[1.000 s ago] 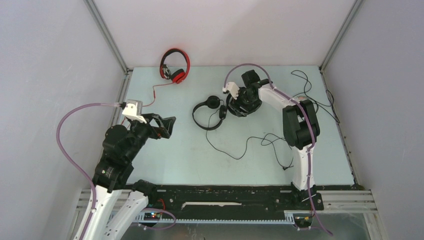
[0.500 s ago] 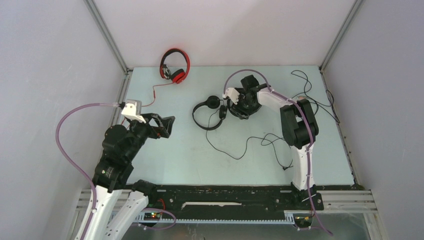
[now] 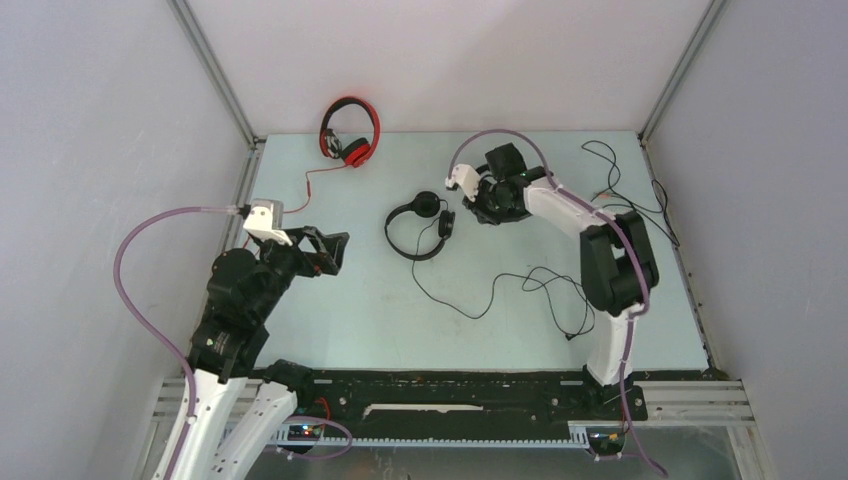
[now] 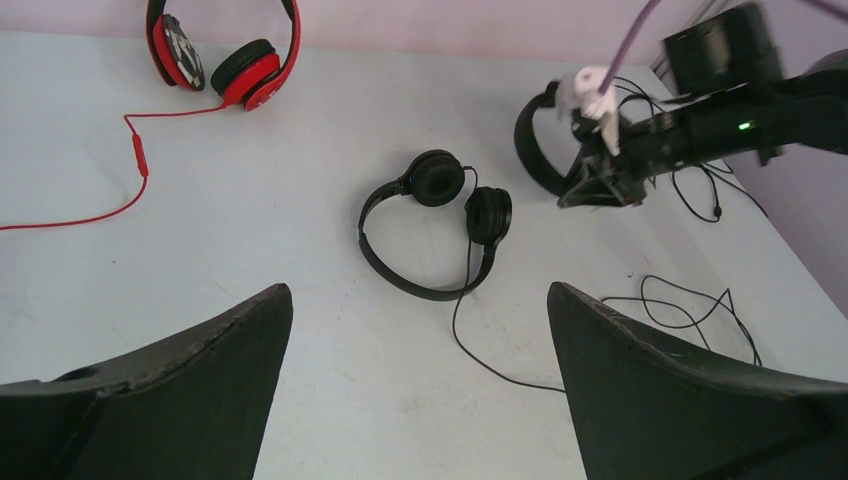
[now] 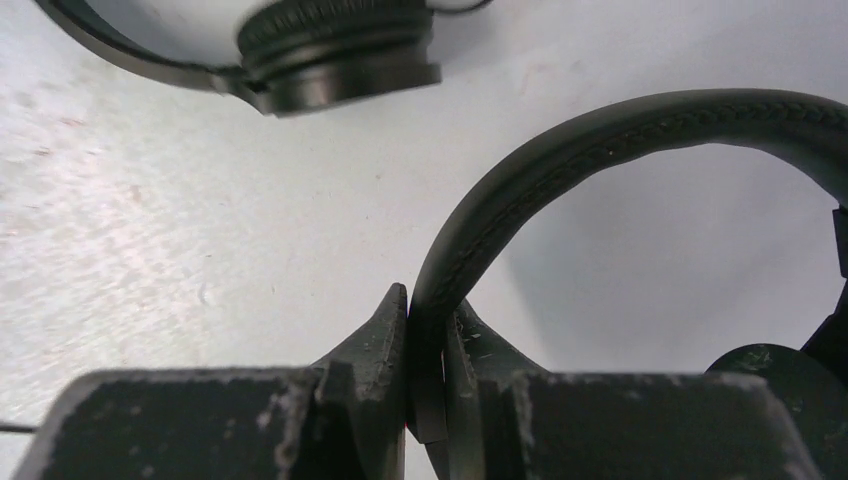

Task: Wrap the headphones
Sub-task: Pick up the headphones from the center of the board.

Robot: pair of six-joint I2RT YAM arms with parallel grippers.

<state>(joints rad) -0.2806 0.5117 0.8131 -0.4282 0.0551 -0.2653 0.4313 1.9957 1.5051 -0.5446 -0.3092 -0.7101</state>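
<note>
Got three headsets on the table (image 3: 350,320) here. Can see the red headset (image 3: 349,131) parked at the back left, right up against the wall, red cable (image 4: 138,160) trailing off toward the left arm's side. Got a black headset (image 3: 418,228) lying flat around the middle, with its thin cable (image 4: 457,315) snaking away in loose loops toward the right arm's base. Then a second black headset (image 5: 620,125) just to the right of that one, with the right gripper (image 5: 425,310) pinching its padded band. Can see both fingers squeezed tight onto the band in the right wrist view, band arching up and off to the right from there. Looks tipped up on edge from the left wrist view, but can't tell whether actually off the table or just resting on it. Sitting close beside the flat black headset, not touching as far as visible. Also spotting more black cable (image 4: 717,211) tangled at the back right. As for the left gripper (image 4: 417,290): spread wide, holding nothing, hovering over the near left of the table, well apart from all three headsets, wrist camera framing the flat black one between the fingers.
</note>
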